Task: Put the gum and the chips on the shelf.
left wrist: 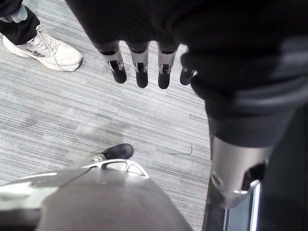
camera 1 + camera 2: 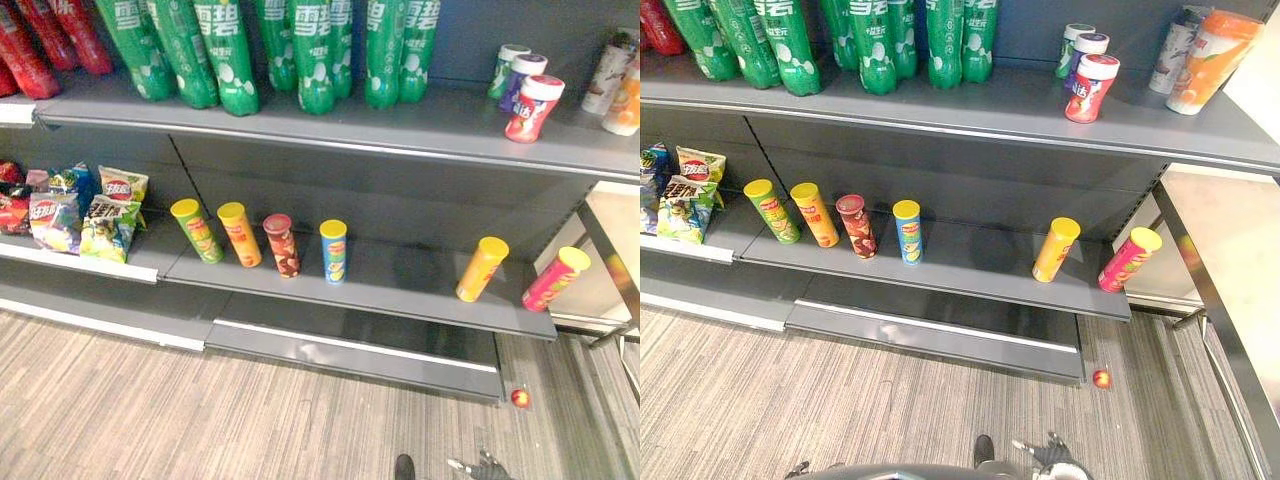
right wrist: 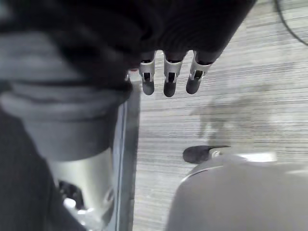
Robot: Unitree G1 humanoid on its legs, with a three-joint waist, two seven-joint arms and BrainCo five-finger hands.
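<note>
My left hand (image 1: pixel 139 62) and my right hand (image 3: pixel 168 79) hang low over the striped grey floor (image 2: pixel 200 420), fingers loose and straight, grasping nothing. The chip cans (image 2: pixel 283 245) stand on the lower shelf (image 2: pixel 400 285), four in a row toward the left and two leaning near its right end. The gum tubs (image 2: pixel 533 108) sit on the upper shelf (image 2: pixel 420 135), right of the green bottles (image 2: pixel 230 55).

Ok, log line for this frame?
left hand: open, empty | right hand: open, empty | chip cans: lower shelf | gum tubs: upper shelf
</note>
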